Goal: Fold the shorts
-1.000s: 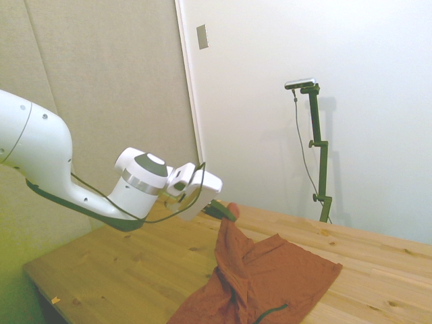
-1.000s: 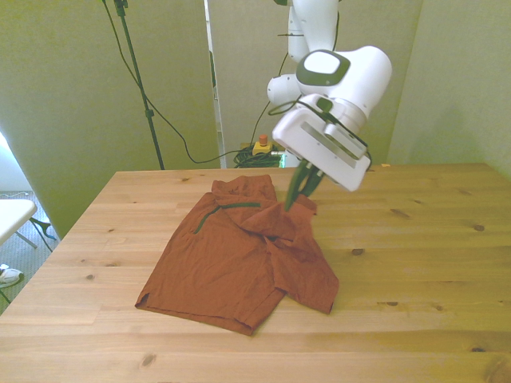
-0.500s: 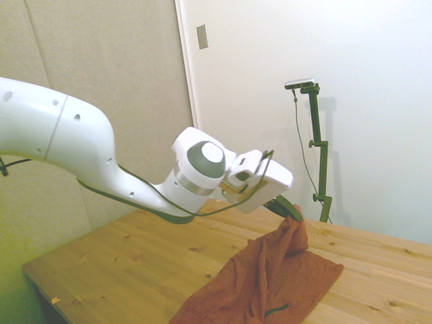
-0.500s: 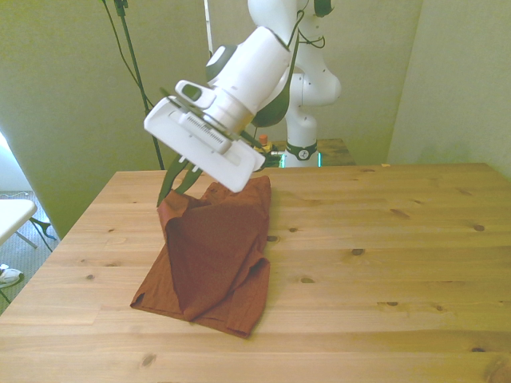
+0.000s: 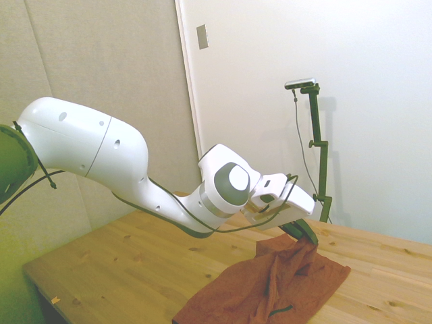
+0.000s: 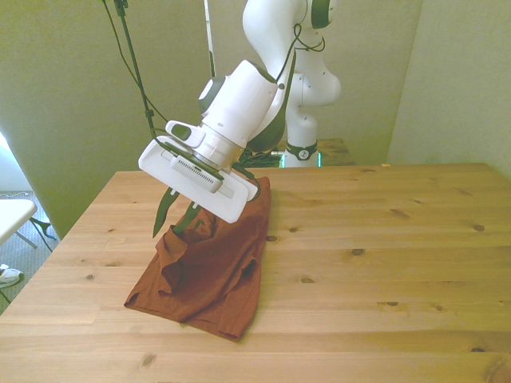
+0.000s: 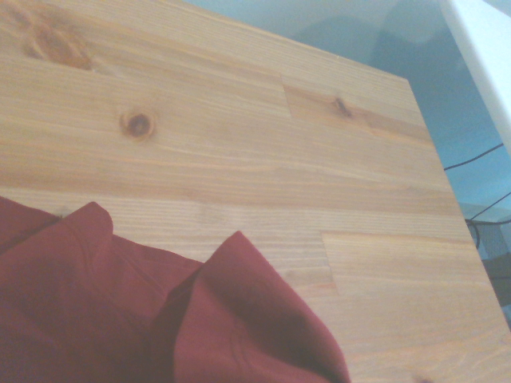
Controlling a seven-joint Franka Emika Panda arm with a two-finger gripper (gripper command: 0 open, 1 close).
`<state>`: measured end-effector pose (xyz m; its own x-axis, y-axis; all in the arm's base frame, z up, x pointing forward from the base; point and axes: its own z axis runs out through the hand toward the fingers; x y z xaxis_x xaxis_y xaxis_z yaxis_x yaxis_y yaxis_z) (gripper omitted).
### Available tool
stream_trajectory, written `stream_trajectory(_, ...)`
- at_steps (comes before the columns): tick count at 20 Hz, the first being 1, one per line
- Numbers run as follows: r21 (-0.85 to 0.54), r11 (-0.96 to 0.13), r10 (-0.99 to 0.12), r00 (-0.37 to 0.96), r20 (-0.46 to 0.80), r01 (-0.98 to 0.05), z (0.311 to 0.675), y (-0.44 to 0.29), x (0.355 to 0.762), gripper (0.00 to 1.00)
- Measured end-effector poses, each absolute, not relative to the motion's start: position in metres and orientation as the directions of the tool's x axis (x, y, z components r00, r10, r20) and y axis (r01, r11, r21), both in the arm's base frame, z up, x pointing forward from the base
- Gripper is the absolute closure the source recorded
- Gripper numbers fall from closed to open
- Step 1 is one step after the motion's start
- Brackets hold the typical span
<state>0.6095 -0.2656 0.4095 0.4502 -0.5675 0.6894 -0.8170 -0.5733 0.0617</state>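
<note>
The shorts are seen heaped on the table, toward the front view's left, one half doubled over the other. At the shorts' left edge in that view the hand is held low and tilted. Its dark fingers appear spread apart, one clear of the cloth and the other at a raised peak of fabric, so the grip looks released or nearly so; whether any cloth is pinched cannot be told for certain.

For a good fold, the carried edge should be laid in line with the edge beneath it and let go only once it rests flat; the bunched peak under the hand would be better smoothed down.

To the right of the shorts, bare table is seen. Beyond the table's far edge, cables trail down. Nothing near the shorts blocks the hand.
</note>
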Motion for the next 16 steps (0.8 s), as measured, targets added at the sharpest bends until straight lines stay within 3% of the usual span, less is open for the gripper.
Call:
stream_trajectory(5, 0.038, -0.561, -0.589, 0.431, 0.683, -0.827, 0.429, -0.285, 0.609, 0.00)
stream_trajectory(11, -0.039, -0.545, -0.634, 0.382, 0.672, -0.837, 0.491, -0.300, 0.614, 0.00)
stream_trajectory(16, -0.073, -0.550, -0.746, 0.451, 0.489, -0.832, 0.509, -0.266, 0.589, 0.00)
